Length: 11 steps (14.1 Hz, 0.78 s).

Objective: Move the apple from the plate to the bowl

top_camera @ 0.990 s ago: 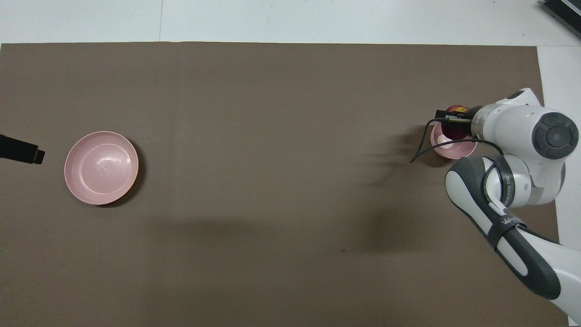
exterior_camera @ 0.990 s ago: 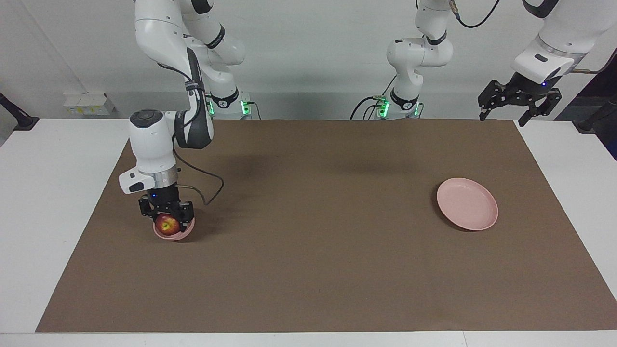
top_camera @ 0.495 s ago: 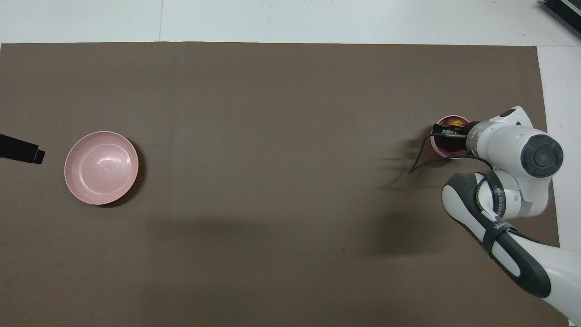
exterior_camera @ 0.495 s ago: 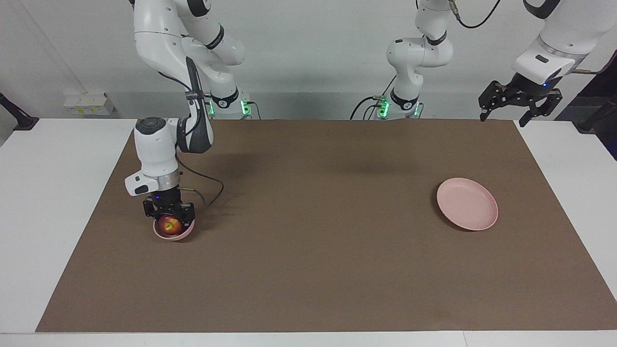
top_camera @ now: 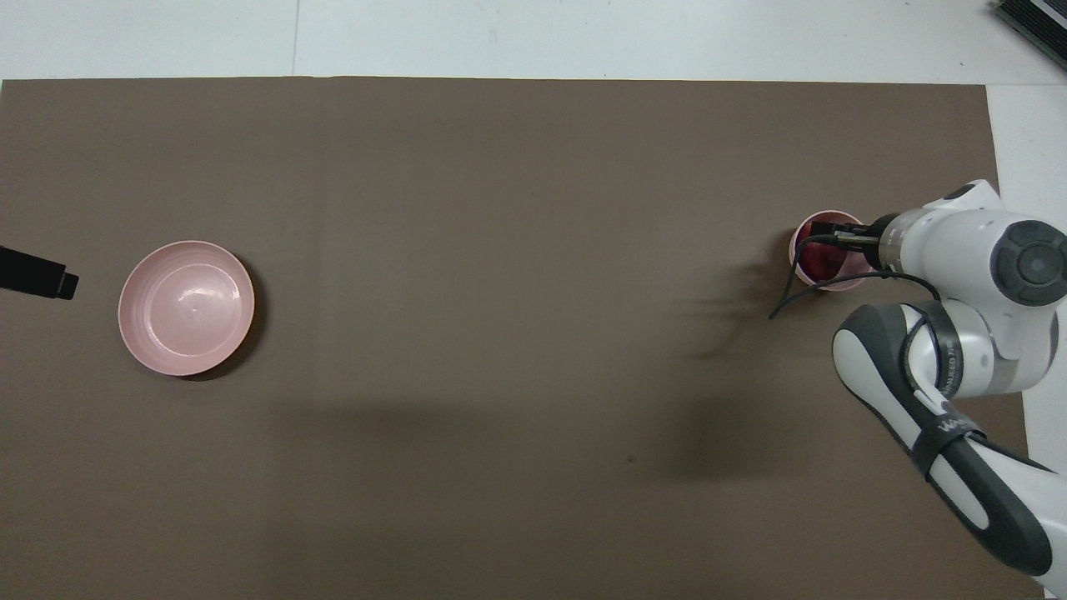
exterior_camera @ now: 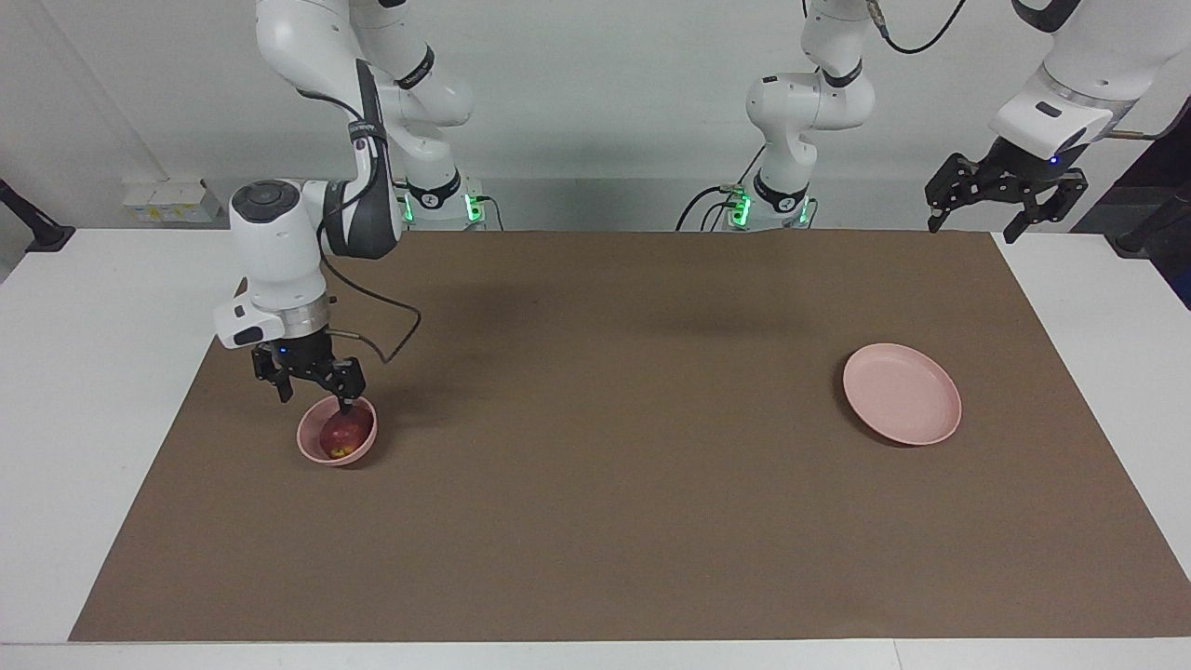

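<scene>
The dark red apple (exterior_camera: 342,434) lies in the small deep pink bowl (exterior_camera: 304,443) at the right arm's end of the mat. My right gripper (exterior_camera: 314,400) hangs open just above the bowl, empty and clear of the apple. In the overhead view the right arm's wrist covers part of the bowl (top_camera: 797,250), and the apple (top_camera: 821,262) shows inside it. The flat pink plate (exterior_camera: 901,406) is empty at the left arm's end; it also shows in the overhead view (top_camera: 186,307). My left gripper (exterior_camera: 972,228) waits open, raised over the middle of the mat's edge at that end.
A brown mat (exterior_camera: 614,465) covers the white table (exterior_camera: 84,372). A thin cable (exterior_camera: 391,340) hangs from the right wrist beside the bowl. The left gripper's tip (top_camera: 37,277) shows beside the plate in the overhead view.
My right gripper opened and let the apple go into the bowl, then rose a little above it. The left arm has not moved.
</scene>
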### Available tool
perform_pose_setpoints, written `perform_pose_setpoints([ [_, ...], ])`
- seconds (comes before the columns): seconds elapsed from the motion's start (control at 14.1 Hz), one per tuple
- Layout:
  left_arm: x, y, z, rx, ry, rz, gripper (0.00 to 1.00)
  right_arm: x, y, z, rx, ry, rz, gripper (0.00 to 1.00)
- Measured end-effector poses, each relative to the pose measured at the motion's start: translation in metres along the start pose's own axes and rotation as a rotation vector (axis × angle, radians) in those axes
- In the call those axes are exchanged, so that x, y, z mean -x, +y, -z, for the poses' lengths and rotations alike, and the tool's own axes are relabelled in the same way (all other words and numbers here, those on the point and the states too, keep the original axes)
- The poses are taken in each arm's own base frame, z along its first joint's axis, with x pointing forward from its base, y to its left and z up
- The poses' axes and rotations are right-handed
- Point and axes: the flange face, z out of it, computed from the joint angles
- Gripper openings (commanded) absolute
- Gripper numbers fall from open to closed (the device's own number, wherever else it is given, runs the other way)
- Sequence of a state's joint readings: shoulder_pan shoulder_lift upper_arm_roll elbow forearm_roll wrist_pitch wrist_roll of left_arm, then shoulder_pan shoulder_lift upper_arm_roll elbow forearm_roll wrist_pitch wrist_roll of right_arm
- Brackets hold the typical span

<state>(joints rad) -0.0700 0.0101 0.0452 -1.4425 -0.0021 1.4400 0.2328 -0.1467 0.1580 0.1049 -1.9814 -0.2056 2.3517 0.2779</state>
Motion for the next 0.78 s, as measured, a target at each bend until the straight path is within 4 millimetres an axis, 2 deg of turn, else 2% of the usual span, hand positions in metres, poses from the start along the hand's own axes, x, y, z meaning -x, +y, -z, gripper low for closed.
perform_pose_setpoints([
  [0.14, 0.000, 0.000, 0.000, 0.000, 0.000, 0.000, 1.00, -0.008, -0.004, 0.025, -0.036, -0.063, 0.006, 1.00],
  [0.42, 0.000, 0.000, 0.000, 0.000, 0.000, 0.000, 1.00, -0.017, 0.001, 0.067, -0.050, -0.141, 0.032, 1.00],
  [0.78, 0.000, 0.000, 0.000, 0.000, 0.000, 0.001, 1.00, 0.001, 0.003, 0.141, -0.029, -0.200, 0.045, 1.00],
])
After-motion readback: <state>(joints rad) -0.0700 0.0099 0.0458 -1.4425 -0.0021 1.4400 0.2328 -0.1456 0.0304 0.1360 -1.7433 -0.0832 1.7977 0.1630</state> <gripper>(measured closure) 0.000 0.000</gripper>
